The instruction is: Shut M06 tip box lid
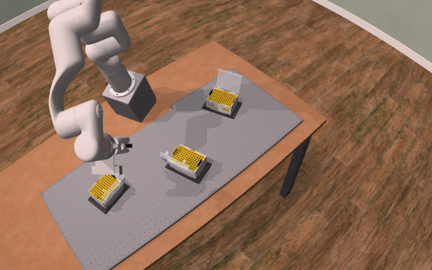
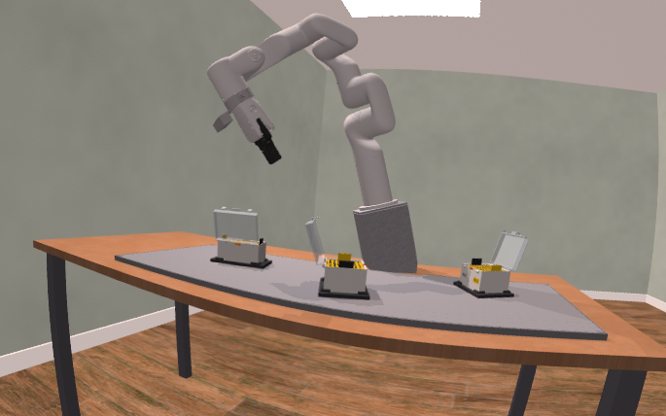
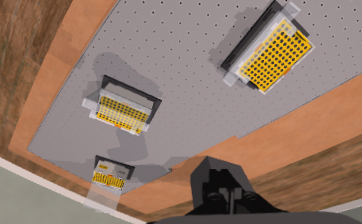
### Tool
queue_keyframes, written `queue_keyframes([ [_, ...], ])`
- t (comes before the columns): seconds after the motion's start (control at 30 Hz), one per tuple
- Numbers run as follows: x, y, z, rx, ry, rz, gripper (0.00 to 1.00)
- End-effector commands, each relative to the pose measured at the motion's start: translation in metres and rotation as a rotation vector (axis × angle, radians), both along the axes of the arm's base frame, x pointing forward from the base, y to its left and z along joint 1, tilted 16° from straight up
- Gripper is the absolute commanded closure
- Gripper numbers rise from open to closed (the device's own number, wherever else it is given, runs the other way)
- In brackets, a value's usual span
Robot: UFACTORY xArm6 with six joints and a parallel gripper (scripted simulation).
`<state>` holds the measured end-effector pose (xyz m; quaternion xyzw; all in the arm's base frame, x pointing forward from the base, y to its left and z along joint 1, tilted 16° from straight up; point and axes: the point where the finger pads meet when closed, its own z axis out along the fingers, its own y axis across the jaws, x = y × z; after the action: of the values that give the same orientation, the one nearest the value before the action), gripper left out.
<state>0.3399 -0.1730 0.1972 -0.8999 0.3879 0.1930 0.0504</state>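
Orange-brown wooden table (image 2: 532, 351) on dark legs, topped by a grey perforated metal breadboard (image 1: 163, 214) that carries all three stations.

White six-joint arm (image 2: 361, 103) stands on a grey block pedestal (image 1: 145, 100) at the table's back edge and reaches up and over toward the left end.

Three white tip boxes with yellow tip racks, each on a black holder plate, well apart in a row:
- left tip box (image 1: 106, 189): clear lid (image 2: 235, 223) standing upright.
- middle tip box (image 1: 187, 161): clear lid (image 2: 313, 237) upright, seen edge-on in the exterior view.
- right tip box (image 1: 221, 99): clear lid (image 1: 227, 80) tilted back, open.

White stickers are visible on the front walls, but the IDs are too small to read, so I can't tell which box is M06. All three lids open.

Black gripper (image 2: 268, 147): fingers fully closed together, nothing between them. It hangs high above the breadboard between the left and middle boxes, pointing down and to the right, touching nothing.
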Motion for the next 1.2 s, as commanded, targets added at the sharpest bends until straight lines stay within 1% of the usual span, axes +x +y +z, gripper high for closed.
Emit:
queue_keyframes([
  [0.0,0.007,0.009,0.004,-0.014,-0.032,0.056,1.00],
  [0.07,0.012,0.017,0.007,-0.025,-0.061,0.115,1.00],
  [0.17,0.018,0.026,0.009,-0.027,-0.068,0.129,1.00],
  [0.3,0.026,0.043,0.015,-0.046,-0.126,0.248,1.00],
  [0.37,0.031,0.052,0.017,-0.049,-0.134,0.263,1.00],
  [0.43,0.031,0.053,0.018,-0.049,-0.134,0.263,1.00],
  [0.5,0.035,0.062,0.020,-0.057,-0.163,0.322,1.00],
  [0.57,0.035,0.062,0.020,-0.057,-0.163,0.322,1.00],
  [0.67,0.040,0.075,0.025,-0.067,-0.200,0.397,1.00],
  [0.77,0.042,0.081,0.026,-0.067,-0.200,0.397,1.00],
  [0.93,0.049,0.104,0.033,-0.083,-0.266,0.532,1.00],
  [1.03,0.051,0.111,0.035,-0.083,-0.267,0.532,1.00],
  [1.17,0.053,0.120,0.038,-0.088,-0.296,0.591,1.00],
])
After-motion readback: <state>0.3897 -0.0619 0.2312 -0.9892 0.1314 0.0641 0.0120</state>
